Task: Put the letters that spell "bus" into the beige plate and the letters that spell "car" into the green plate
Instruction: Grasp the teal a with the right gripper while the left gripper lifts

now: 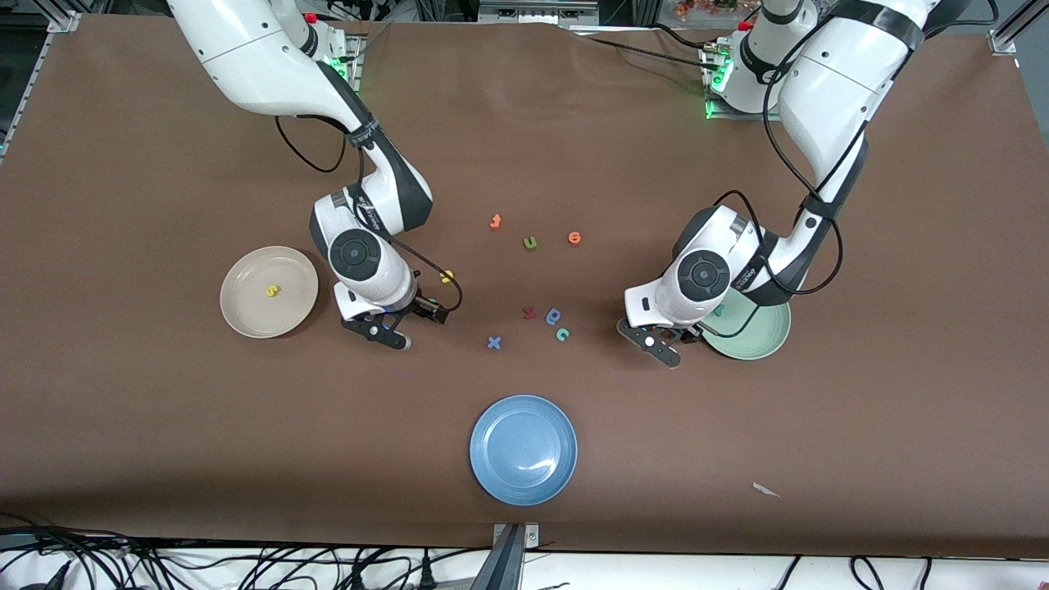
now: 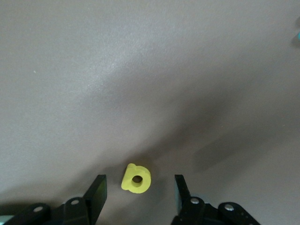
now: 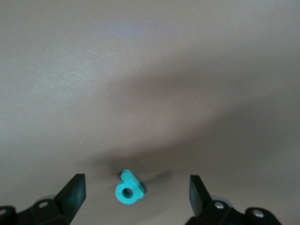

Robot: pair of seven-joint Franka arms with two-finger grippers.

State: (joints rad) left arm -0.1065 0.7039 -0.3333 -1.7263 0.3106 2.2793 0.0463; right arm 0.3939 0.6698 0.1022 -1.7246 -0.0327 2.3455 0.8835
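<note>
Straddling a tiny yellow foam letter a [image 2: 136,178] with the left gripper [image 2: 139,183], low over the brown table [image 1: 164,459] just beside the round mint-green plate [image 1: 762,340], toward the left arm's end. Has fingers [image 2: 97,190] parted to either side, clear of the foam, nothing clenched yet; looks set so a squeeze would catch the letter across its body. Probably favours this letter for the short carry to that plate, where something small and teal [image 1: 719,311] lies, half hidden by the arm. Mirrors this with the right gripper [image 3: 136,183]: spread wide around a teal foam b [image 3: 127,191], holding nothing, next to the round cream-beige plate [image 1: 246,315] with a yellow s [image 1: 271,290] inside. Leaves the teal c [image 1: 562,333] near the table's middle, well apart from both plates.
</note>
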